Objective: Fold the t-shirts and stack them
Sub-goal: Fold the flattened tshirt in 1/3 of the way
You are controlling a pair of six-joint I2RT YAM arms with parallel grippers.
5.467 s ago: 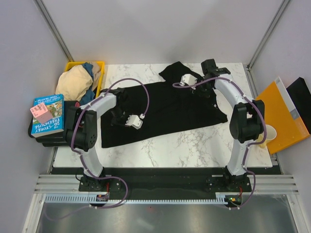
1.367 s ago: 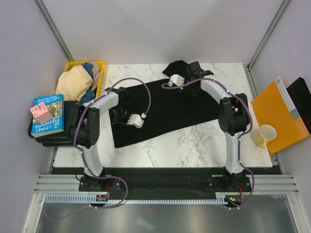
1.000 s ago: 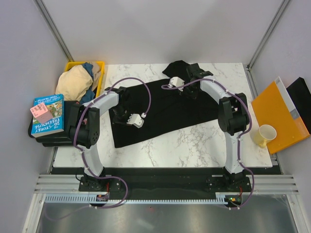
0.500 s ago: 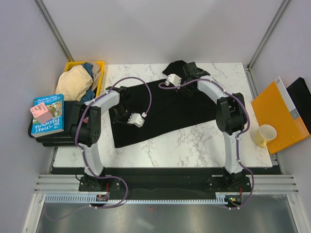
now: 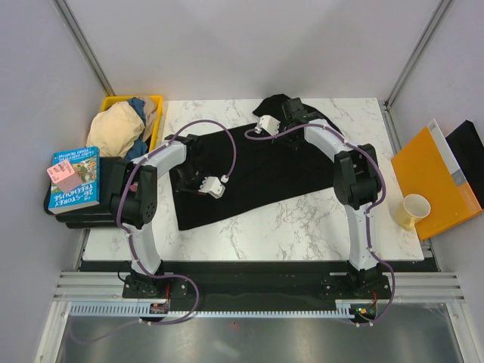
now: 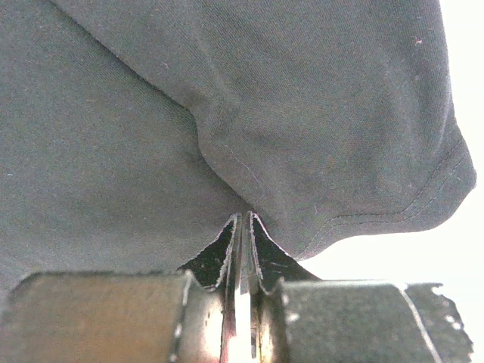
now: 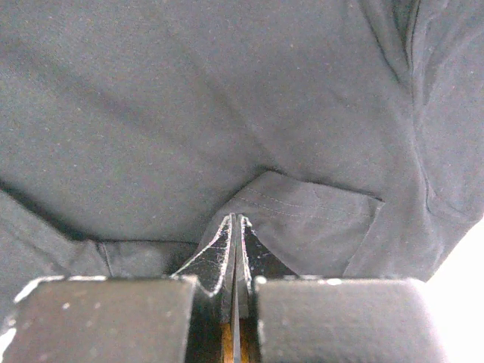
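In the top external view, the black tee (image 5: pixel 265 170) is lying spread aslant across the middle of the desk (image 5: pixel 302 227), flat in the main and already folded in half lengthwise, with one sleeve bunching at the far edge. The beige tee (image 5: pixel 113 128) and the blue tee (image 5: pixel 138 104) are waiting in a heap in the yellow bin (image 5: pixel 156 98) at the far left, well apart from the work.

The black tee is being gripped at two places. In the left wrist view the left fingers (image 6: pixel 225 257) are closed on a pinch of cloth just inside a stitched hem, and the cloth is puckering up from the grip. In the right wrist view the right fingers (image 7: pixel 219 253) are pressed together on a small folded flap with a hem line, near the far sleeve.

The step in hand is judged to be an early one: the black tee is being taken hold of for straightening or for its next fold, and nothing is being stacked yet.

The next move is likely to call for the cloth to be let go, by the right grip first and then by the left.
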